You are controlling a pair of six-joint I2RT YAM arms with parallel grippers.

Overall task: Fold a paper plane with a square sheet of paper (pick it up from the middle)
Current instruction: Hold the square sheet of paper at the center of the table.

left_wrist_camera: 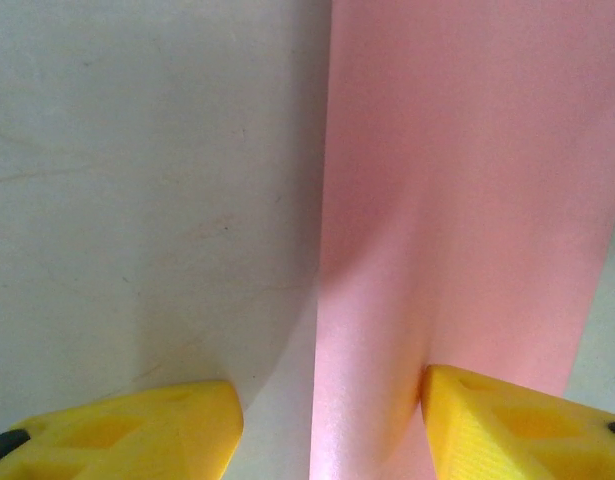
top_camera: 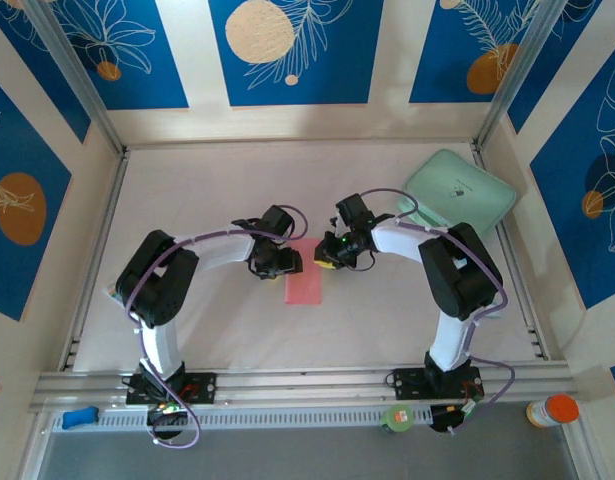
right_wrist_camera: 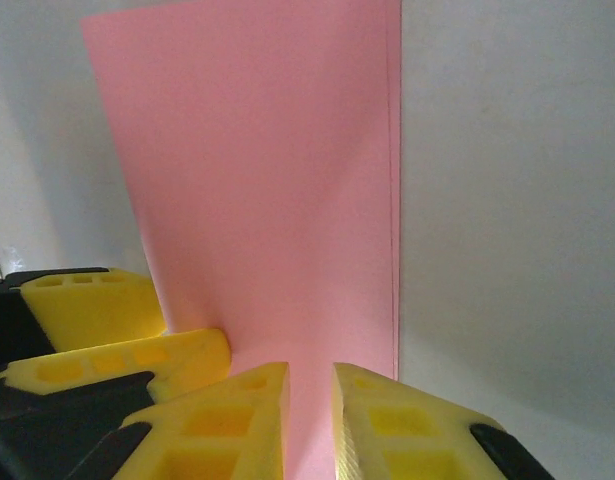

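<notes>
The square sheet of paper point(top_camera: 305, 283) lies mid-table, salmon-pink, folded into a narrow rectangle with its two layers meeting along one long edge point(right_wrist_camera: 397, 200). My left gripper point(top_camera: 285, 262) is at its far left corner, jaws partly open. In the left wrist view point(left_wrist_camera: 327, 415) one yellow finger point(left_wrist_camera: 507, 425) rests on the paper point(left_wrist_camera: 467, 200) and the other point(left_wrist_camera: 137, 435) on the bare table. My right gripper point(top_camera: 329, 262) is partway along the right long edge. Its fingers point(right_wrist_camera: 310, 405) stand over the sheet point(right_wrist_camera: 257, 190) with a narrow gap and nothing between them. The left gripper's fingers point(right_wrist_camera: 117, 330) are beside them.
A mint-green rounded-square pad point(top_camera: 459, 195) lies at the back right, behind the right arm. Off the table's front edge are an orange-capped bottle point(top_camera: 552, 410), a small green round thing point(top_camera: 397, 417) and a blue object point(top_camera: 79, 417). Walls close in the table on three sides.
</notes>
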